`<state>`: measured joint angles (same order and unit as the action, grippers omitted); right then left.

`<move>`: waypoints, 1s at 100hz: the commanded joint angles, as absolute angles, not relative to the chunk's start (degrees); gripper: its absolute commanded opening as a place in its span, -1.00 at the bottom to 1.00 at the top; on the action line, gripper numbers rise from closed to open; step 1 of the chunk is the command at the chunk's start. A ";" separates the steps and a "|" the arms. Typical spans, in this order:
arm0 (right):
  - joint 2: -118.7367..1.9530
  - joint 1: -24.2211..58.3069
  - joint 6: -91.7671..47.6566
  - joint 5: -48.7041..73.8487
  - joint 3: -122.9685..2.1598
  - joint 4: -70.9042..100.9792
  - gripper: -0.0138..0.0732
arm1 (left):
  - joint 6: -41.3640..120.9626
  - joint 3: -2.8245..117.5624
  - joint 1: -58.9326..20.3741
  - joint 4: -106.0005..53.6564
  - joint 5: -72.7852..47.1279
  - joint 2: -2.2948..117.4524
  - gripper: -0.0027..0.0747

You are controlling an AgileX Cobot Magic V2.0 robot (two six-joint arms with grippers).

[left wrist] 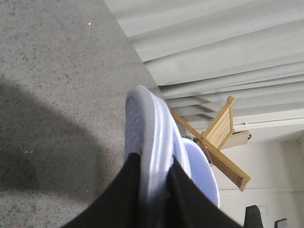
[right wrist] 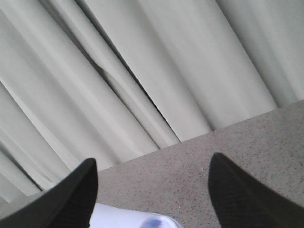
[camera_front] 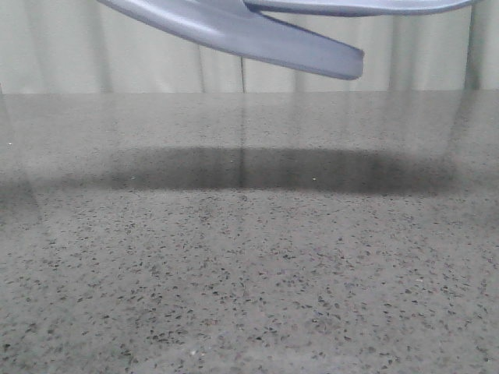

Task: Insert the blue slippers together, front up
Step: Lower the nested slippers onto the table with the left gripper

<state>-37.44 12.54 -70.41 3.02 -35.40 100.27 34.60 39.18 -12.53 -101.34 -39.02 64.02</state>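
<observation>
The blue slippers hang above the table at the top of the front view. One slipper (camera_front: 257,35) slants down to the right, and the other (camera_front: 359,6) lies flat along the top edge. In the left wrist view my left gripper (left wrist: 156,159) is shut on one slipper (left wrist: 147,128), seen edge-on between the black fingers (left wrist: 123,194). The second slipper (left wrist: 202,166) shows just behind it. My right gripper (right wrist: 153,161) is open with its fingers wide apart. A bit of pale slipper (right wrist: 126,218) shows low between them, untouched. Neither gripper shows in the front view.
The speckled grey table (camera_front: 249,273) carries the slippers' dark shadow (camera_front: 273,170). Pale curtains (camera_front: 156,66) hang behind the far edge. A wooden slatted rack (left wrist: 223,135) stands beyond the table in the left wrist view.
</observation>
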 commanded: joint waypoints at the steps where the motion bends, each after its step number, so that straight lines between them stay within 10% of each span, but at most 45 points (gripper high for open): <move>1: -37.02 12.59 -71.46 5.64 -37.48 99.59 0.31 | 34.67 41.11 -13.04 -106.60 -43.27 65.52 -0.85; 100: -37.02 12.59 -71.46 7.67 -37.36 99.59 0.31 | 45.33 41.11 -13.04 -106.61 -45.02 79.12 -0.85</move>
<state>-37.44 12.54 -70.50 6.27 -35.40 100.06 43.70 39.22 -12.53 -101.94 -40.84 80.57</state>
